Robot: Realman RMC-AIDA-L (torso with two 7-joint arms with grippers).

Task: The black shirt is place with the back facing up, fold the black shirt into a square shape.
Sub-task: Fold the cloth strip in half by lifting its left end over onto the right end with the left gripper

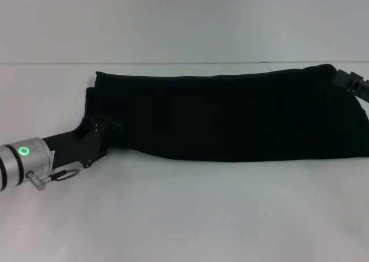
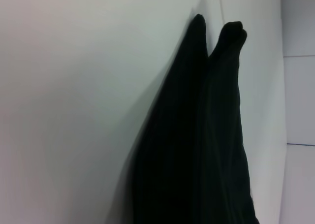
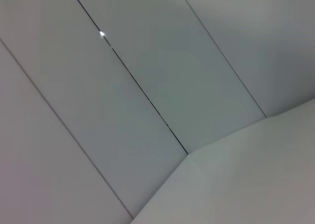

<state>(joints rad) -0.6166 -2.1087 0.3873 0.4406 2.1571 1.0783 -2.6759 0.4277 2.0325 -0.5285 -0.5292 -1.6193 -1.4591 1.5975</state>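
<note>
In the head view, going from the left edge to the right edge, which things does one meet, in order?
Left arm's silver wrist → left hand at the shirt's left end → the black shirt, folded into a long band → right hand at its far right corner.

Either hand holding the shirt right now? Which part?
Left hand sits at the black shirt's left end; right hand at its far right corner. Whether either actually grips cannot be told.

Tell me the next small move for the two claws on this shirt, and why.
Probably close the left claw on the shirt's left end. The black shirt already lies as a long narrow band across the white table, so a crosswise fold would bring it nearer a square. The left claw sits at the band's left end and the right claw at its right end; whether either actually grips cannot be told.
</note>
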